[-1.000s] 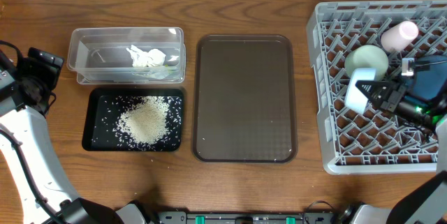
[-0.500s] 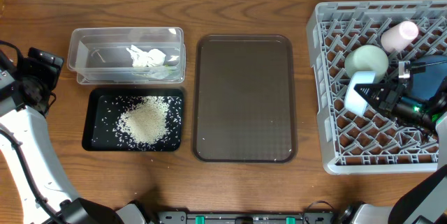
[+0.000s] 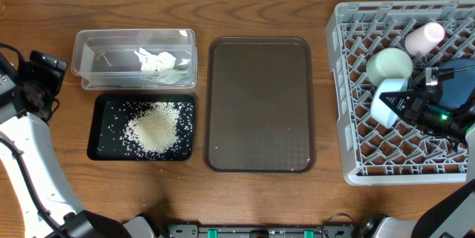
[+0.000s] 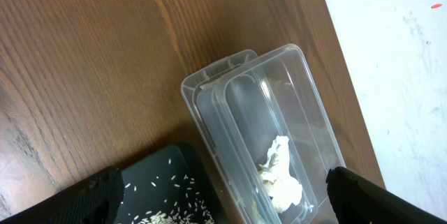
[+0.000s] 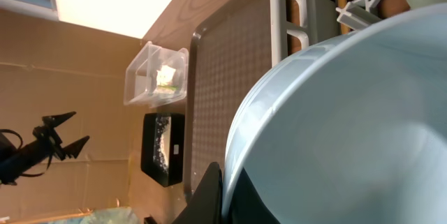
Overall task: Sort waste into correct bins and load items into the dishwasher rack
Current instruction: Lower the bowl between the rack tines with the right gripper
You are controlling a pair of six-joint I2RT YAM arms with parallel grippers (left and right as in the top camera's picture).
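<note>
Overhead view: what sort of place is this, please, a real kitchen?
Probably a robot test bench, not a kitchen: a wooden table holds a dishwasher rack, a black tray of rice and a clear tub, and the right fingers grip a pale-blue bowl.

A pale-blue small bowl point(image 3: 387, 101), tipped on its side, is pinched at its rim by the right gripper point(image 3: 407, 104) over a large grey lattice dishwasher rack point(image 3: 349, 141). Just past the gripper's tips sits a mint-green small bowl point(image 3: 390, 65), with a small pink cup point(image 3: 424, 38) farther off. A dark-blue dish point(image 3: 462, 82) shows partly behind the gripper. Ahead of the wide-spread left gripper point(image 4: 230, 190) stands a clear plastic tub point(image 4: 209, 95) holding crumpled white paper scraps point(image 4: 279, 175). Beside it, a shallow black tray point(image 3: 100, 145) carries heaped white rice point(image 3: 154, 128).
</note>
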